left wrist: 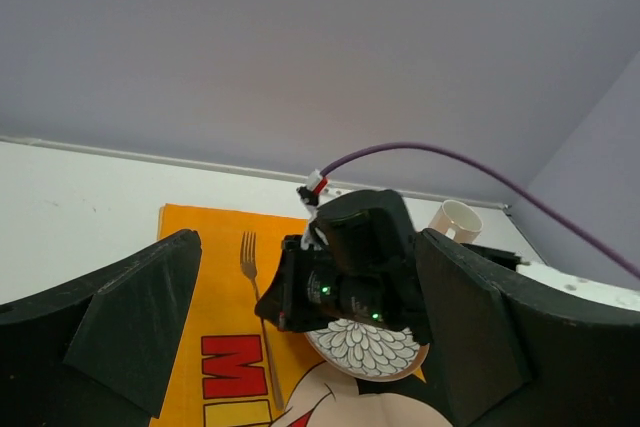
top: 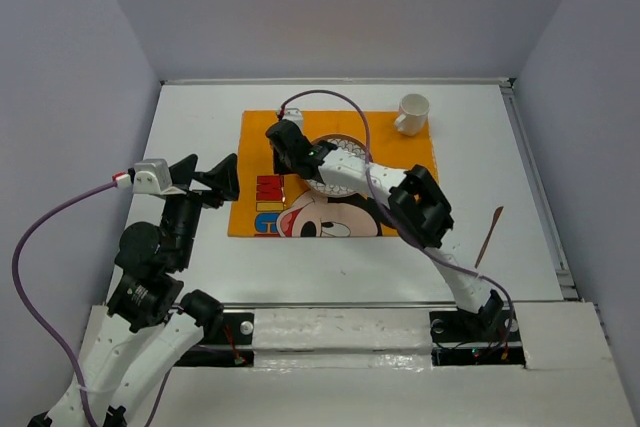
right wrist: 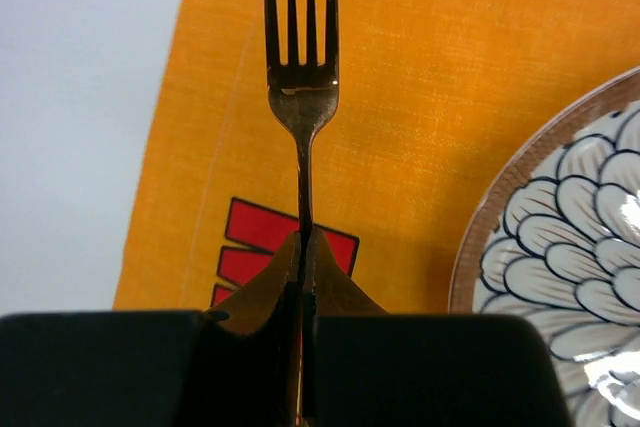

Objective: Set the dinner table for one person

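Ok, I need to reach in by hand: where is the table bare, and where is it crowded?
Bare: table corner far-left beyond the left gripper, and the strip between placemat and brown stick. Crowded: placemat's left part, where the right gripper pinches the fork beside the plate.

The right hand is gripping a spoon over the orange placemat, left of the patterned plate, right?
No, the right hand grips a fork, not a spoon; the right wrist view shows its tines. It is over the orange placemat, left of the patterned plate.
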Controlling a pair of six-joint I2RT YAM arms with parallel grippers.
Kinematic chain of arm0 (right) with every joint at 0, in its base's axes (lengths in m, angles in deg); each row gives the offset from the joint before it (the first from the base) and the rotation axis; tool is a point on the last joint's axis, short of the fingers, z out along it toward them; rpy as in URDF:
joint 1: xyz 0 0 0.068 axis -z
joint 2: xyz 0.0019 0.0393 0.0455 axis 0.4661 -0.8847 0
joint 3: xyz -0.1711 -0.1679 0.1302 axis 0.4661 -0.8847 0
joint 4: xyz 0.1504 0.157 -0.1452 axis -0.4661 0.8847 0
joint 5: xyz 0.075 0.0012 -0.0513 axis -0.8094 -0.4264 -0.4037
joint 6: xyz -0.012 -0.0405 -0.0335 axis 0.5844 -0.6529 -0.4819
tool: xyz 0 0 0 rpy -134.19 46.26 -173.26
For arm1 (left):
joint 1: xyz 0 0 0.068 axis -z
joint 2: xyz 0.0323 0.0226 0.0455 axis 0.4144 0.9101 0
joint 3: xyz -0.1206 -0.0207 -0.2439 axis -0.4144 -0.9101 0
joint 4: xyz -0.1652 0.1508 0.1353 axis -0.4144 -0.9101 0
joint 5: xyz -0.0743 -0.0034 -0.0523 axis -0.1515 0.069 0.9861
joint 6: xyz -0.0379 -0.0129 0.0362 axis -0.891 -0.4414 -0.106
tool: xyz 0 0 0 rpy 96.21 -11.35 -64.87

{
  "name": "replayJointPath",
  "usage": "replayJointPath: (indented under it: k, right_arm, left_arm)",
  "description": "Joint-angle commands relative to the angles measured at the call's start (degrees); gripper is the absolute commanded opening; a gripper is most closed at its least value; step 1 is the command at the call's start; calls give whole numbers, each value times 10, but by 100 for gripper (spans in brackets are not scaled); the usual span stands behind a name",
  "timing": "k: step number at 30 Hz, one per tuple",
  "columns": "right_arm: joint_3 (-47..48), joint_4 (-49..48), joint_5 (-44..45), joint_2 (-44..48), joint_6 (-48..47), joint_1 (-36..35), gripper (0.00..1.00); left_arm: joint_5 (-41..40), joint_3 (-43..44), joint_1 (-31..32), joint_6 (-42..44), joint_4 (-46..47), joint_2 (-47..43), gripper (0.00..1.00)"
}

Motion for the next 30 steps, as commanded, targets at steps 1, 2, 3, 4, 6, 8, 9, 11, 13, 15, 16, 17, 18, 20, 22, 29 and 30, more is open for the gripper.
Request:
replayJointPath:
  k: [1,2,3,4,6,8,9,11,13,15,16,17,18,20,22,29,30]
  right_arm:
    - [81,15,2,-47,56,5,0]
    - [90,19,1,-55,60,0,0]
    - [100,20,0,-61,71,0,0]
    - [101,20,3,-71,76,0,0]
    - [104,20,0,-80,89,0,0]
    - [101,20,-1,-88,102,0,0]
    - [101,22,-3,-91,107,0,0]
    - [101,22,-3,-97,114,0,0]
    - [108,23,0,-108,121,0,0]
    - [115,24,-1,-118,129,0,0]
    - [121,26,-5,-121,130,0,0]
    - [123,26,-8,-124,133,0,0]
    - [126,26,-11,-131,133,0,3]
    - [130,28,-12,-134,132,0,13]
    - [126,29,-11,-132,129,0,29]
    - [113,22,-46,-49,87,0,55]
    - [106,19,-45,-31,86,0,55]
  left_arm:
    - [5,5,-3,3,22,4,99]
    - [8,5,-2,3,22,4,99]
    - [9,5,-1,2,23,4,99]
    - [11,5,-1,2,23,3,99]
    - [11,5,1,3,23,2,99]
    - [11,5,2,3,23,1,99]
    - [11,5,3,2,23,2,99]
    - [11,5,4,2,23,4,99]
    - [11,5,6,1,23,6,99]
    - [11,5,8,2,23,7,99]
    - [10,5,9,3,23,7,99]
    - [10,5,9,2,23,7,99]
    - [10,5,8,3,23,9,99]
    - [10,5,9,3,23,9,99]
    - [9,6,10,3,23,9,99]
    - [9,5,10,3,22,7,99]
    - [9,5,10,3,22,7,99]
